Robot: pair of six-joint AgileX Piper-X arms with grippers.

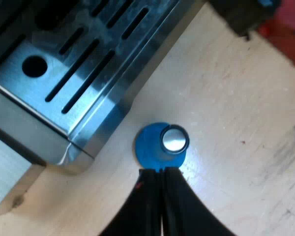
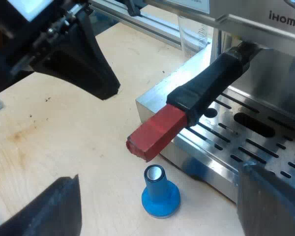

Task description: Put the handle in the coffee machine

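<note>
**Handle [image 2: 191, 101]: inserted at machine front, lock unconfirmed**

Seated at the front of the espresso machine [image 2: 280, 73], dark shaft projecting at an angle over the drip tray [image 2: 255, 142], red end out past the tray's corner and near the blue tamper [image 2: 160, 194] standing upright on the tabletop [image 2: 64, 142]. Held by neither arm.

Right gripper [image 2: 160, 176]: fingers [image 2: 270, 201] spread wide, empty, set to either side of the tamper and facing the handle.

Left gripper [image 1: 160, 173]: fingers pressed together, pinching nothing, tips at the edge of the tamper's base beside the tray's corner; contact not determinable.

Judged status: insertion done, or all but done. Cannot tell whether turned fully into lock, the joint hidden under the machine's head.

Remaining, if anything: confirm the lock and leave the handle in place.
</note>
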